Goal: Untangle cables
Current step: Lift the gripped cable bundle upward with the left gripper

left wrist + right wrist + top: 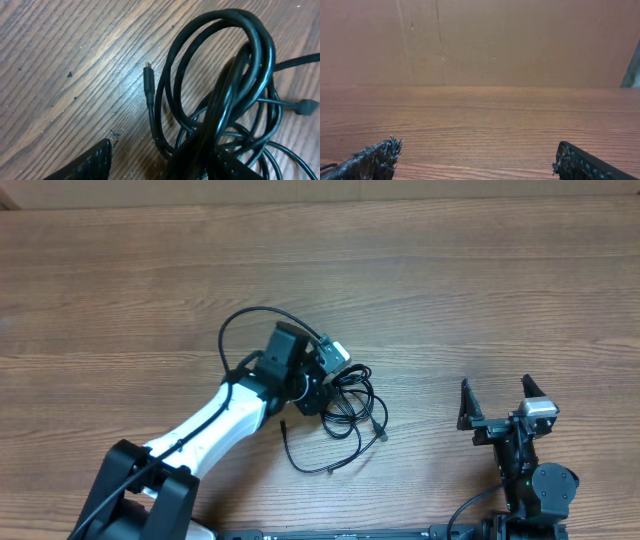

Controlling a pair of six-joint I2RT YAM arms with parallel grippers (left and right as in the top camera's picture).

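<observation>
The cables (352, 408) are thin black cords bundled in loops at the table's middle, with one loose tail curving toward the front. My left gripper (330, 385) sits low over the bundle's left side. In the left wrist view the loops (220, 60) fill the right half, and a small silver-tipped plug (148, 77) lies on the wood. The left gripper (165, 165) is open: one finger is above bare wood at the left, the other is under the cords. My right gripper (497, 402) is open and empty at the front right, also in its wrist view (477, 160).
The thicker black wire (240, 320) looping behind the left wrist belongs to the arm. The wooden table (480, 290) stretches wide behind and to the right. A brown wall (480, 40) stands past the table's far edge.
</observation>
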